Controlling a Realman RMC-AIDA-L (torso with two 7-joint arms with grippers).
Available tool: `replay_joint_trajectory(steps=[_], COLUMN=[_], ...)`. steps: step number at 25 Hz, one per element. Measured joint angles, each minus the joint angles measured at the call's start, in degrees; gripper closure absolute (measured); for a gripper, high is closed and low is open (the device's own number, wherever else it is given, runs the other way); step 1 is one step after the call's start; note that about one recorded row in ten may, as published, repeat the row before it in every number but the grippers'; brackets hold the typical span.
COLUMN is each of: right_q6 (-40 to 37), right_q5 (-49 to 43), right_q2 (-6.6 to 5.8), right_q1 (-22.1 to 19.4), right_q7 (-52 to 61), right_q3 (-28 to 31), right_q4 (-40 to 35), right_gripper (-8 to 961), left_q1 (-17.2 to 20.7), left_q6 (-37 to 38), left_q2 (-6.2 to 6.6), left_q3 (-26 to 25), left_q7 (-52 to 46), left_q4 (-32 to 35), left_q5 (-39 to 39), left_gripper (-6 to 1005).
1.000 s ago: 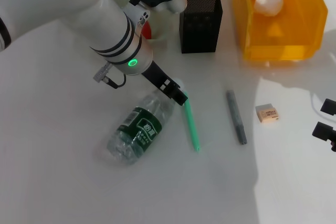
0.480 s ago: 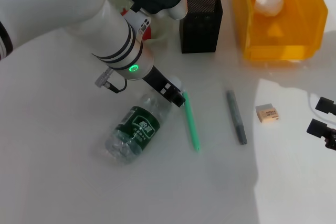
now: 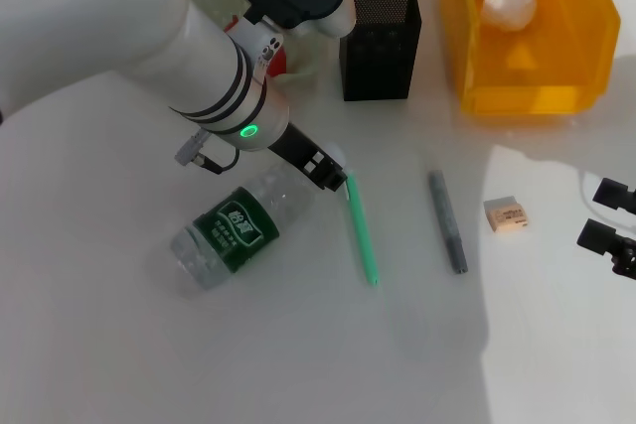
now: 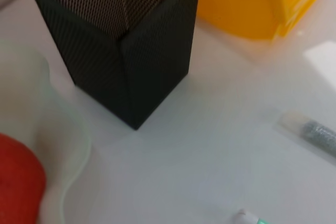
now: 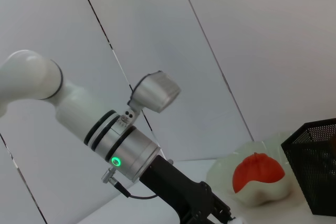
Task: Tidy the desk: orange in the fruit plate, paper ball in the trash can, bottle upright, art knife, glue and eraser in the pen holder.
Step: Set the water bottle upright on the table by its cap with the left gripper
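The head view is bright and unevenly lit, the white desk [image 3: 298,364] near washed out. A soft grey shadow falls across its right side, with a sunlit patch by the eraser [image 3: 506,213]. The yellow bin [image 3: 527,27] glows strongly. The left wrist view is soft throughout: the pen holder [image 4: 126,40] is fairly clear, the plate [image 4: 58,145] and orange [image 4: 18,179] blurred. The right wrist view is sharp, with diffuse light on pale walls.
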Motion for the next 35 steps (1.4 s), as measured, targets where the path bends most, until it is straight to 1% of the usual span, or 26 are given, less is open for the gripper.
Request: replay_joint_trajectory(steps=[2, 5, 9, 10, 13, 16, 17, 19, 20, 22, 27, 30, 31, 35], right_q6=[0.0, 0.0, 0.0, 0.0, 0.0, 0.1, 0.2, 0.5, 0.7, 0.8, 0.9, 1.2, 1.3, 1.5], right_q5=[0.0, 0.0, 0.0, 0.0, 0.0, 0.0, 0.0, 0.0, 0.0, 0.0, 0.0, 0.0, 0.0, 0.0], right_q2=[0.04, 0.1, 0.36, 0.44, 0.46, 0.12, 0.08, 0.08, 0.08, 0.14, -0.04, -0.02, 0.02, 0.28], right_q1=[0.2, 0.5, 1.1, 1.2, 2.0, 3.1, 3.4, 3.9, 4.1, 4.6, 5.6, 5.6, 5.7, 5.9], right_q7=[0.0, 0.2, 0.4, 0.4, 0.4, 0.4, 0.5, 0.5, 0.5, 0.5, 0.6, 0.7, 0.7, 0.7], right_q3=[0.0, -0.1, -0.2, -0.3, -0.2, -0.1, -0.1, -0.1, -0.2, -0.2, 0.1, 0.1, 0.1, 0.1], right_q4=[0.0, 0.1, 0.1, 0.1, 1.2, 2.9, 3.2, 3.3, 3.3, 3.5, 4.7, 4.7, 4.7, 4.7], right_gripper=[155, 155, 155, 155, 155, 155, 155, 155, 155, 155, 156, 156, 156, 156], left_q1=[2.3, 7.1, 15.2, 16.8, 21.1, 24.4, 24.9, 26.8, 27.2, 29.1, 31.4, 32.2, 32.2, 31.6], left_q6=[0.5, 2.2, 4.3, 4.3, 4.4, 4.4, 4.4, 4.2, 4.1, 3.8, 4.2, 6.0, 6.6, 11.9], left_q2=[0.15, 0.35, 0.43, 0.44, 0.51, 0.57, 0.57, 0.56, 0.56, 0.5, 0.53, 0.57, 0.57, 0.62], left_q3=[-0.2, -2.0, -7.2, -8.4, -13.3, -18.3, -19.0, -21.8, -22.3, -25.1, -29.6, -32.6, -33.2, -37.6], left_q7=[1.0, 4.4, 11.1, 12.7, 18.2, 24.3, 25.4, 30.2, 31.2, 36.6, 47.0, 56.6, 58.9, 74.3], left_q4=[3.9, 11.8, 23.2, 24.8, 27.6, 27.9, 27.9, 27.1, 26.8, 25.2, 19.7, 12.5, 10.8, -3.2], left_q5=[0.8, 0.5, -2.3, -3.4, -8.1, -14.2, -15.4, -19.8, -20.7, -25.9, -37.5, -48.0, -49.9, -62.6], left_gripper=[526, 551, 551, 551, 552, 552, 552, 552, 552, 553, 553, 553, 553, 554])
